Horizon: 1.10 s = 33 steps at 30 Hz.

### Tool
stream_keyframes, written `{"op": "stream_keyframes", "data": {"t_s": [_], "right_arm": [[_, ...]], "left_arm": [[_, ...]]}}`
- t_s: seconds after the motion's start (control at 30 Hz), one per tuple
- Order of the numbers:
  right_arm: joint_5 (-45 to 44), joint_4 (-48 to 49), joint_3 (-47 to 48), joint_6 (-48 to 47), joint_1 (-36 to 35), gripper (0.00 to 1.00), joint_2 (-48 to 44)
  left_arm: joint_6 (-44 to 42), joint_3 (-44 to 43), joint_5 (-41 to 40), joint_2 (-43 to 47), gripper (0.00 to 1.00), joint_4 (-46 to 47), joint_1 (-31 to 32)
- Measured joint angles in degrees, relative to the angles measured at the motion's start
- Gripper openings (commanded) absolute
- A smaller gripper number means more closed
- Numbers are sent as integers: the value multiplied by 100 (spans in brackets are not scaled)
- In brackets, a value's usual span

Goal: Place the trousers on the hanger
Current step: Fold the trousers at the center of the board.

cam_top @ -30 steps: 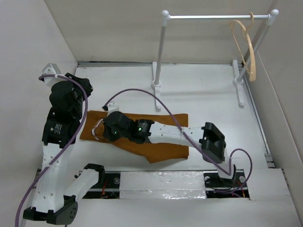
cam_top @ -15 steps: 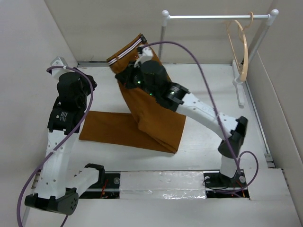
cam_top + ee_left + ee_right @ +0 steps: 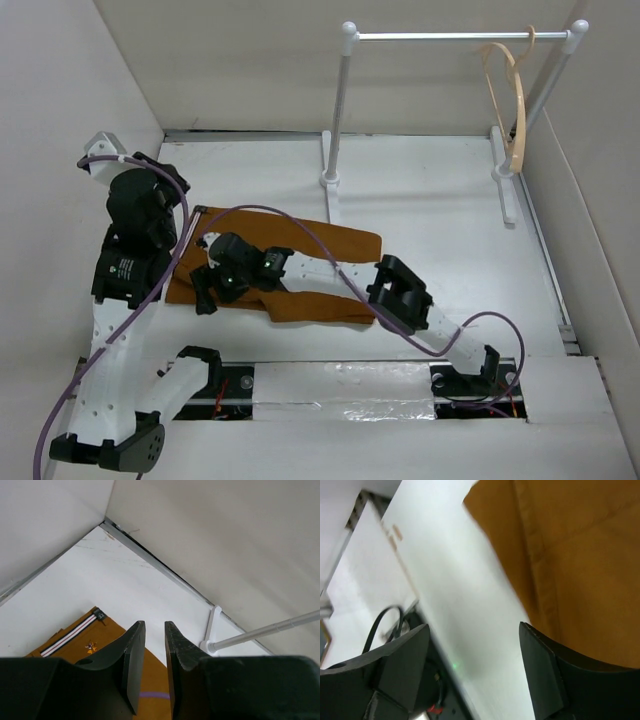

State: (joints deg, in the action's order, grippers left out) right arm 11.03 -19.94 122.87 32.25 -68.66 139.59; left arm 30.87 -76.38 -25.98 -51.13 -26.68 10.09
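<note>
On the white tabletop [image 3: 430,200], the soft rust-brown trousers [image 3: 350,245] lie flat, striped waistband to the left. Right gripper [image 3: 472,655]: black jaws spread wide, empty, at the cloth's seamed edge. Left gripper [image 3: 155,655]: jaws narrowly parted, holding nothing. Thin curved beige hanger [image 3: 522,110] hangs on the metal rail [image 3: 450,36].

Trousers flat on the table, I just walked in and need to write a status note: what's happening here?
The trousers lie flat on the table, not on the hanger, which hangs on the rail at the far right. The right arm reaches low across them, its claw wide open at their near-left edge and holding nothing. The left claw hovers above the waistband end, jaws slightly apart, also empty.
</note>
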Motion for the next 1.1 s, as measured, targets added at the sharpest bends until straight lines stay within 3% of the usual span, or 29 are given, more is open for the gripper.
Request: {"op": "stream_keyframes", "data": {"t_s": [0.1, 0.2, 0.23, 0.33, 0.5, 0.57, 0.63, 0.67, 0.83, 0.93, 1.1], "right_arm": [[63, 44, -820, -61, 98, 82, -743], [81, 103, -1694, -122, 459, 77, -1934], [63, 160, -1947, -149, 614, 63, -2402], [-107, 516, -2964, -284, 1091, 0, -3947], [-382, 769, -5313, -271, 1550, 0, -6266], [-431, 743, -6347, -229, 1609, 20, -6837], [-527, 472, -7230, -122, 1620, 48, -7163], [-560, 352, -7643, -31, 1639, 51, -7291], [-695, -122, -9095, 385, 1978, 62, -8124], [-745, -184, -9331, 625, 2334, 68, -8321], [-387, 358, -9637, 721, 2627, 68, -8124]], "left_arm": [[-9, 280, 44, 50, 23, 175, 2], [-2, 813, 254, 122, 26, 267, 0], [0, 1001, 358, 120, 27, 337, 0], [83, 1867, 848, 85, 26, 623, 2], [439, 3318, 1644, -236, 26, 896, 455], [605, 3727, 1882, -269, 26, 981, 780], [730, 3954, 2096, -321, 26, 1099, 990], [785, 4035, 2157, -376, 25, 1211, 1012], [1023, 4358, 2260, -820, 25, 1668, 1005], [1215, 4568, 2280, -975, 25, 1788, 1005], [1665, 4937, 2400, -1012, 26, 1950, 846]]}}
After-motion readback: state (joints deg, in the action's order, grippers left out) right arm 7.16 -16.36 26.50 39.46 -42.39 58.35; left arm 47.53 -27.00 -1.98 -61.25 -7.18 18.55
